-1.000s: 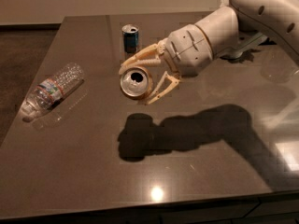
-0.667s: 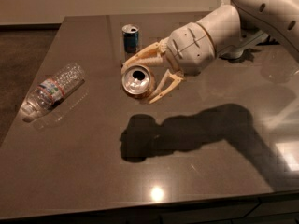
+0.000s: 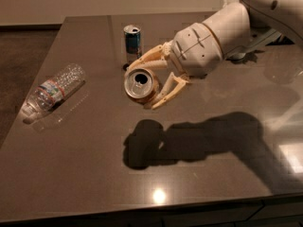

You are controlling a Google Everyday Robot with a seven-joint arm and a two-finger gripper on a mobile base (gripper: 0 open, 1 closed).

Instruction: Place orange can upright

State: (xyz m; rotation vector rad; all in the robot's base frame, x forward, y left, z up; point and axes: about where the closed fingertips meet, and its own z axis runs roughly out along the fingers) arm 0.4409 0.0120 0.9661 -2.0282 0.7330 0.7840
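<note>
The orange can (image 3: 140, 85) is held in the air above the dark table (image 3: 94, 174), lying sideways with its silver pull-tab top facing the camera. My gripper (image 3: 144, 82) is shut on it, one cream finger above and one below the can's body. The white arm reaches in from the upper right. The can's shadow falls on the table below it.
A slim blue-and-silver can (image 3: 132, 42) stands upright just behind the gripper. A clear plastic bottle (image 3: 52, 91) lies on its side at the left of the table. The table's front edge runs along the bottom of the view.
The gripper with the can has shifted slightly to the right. The can stays sideways.
</note>
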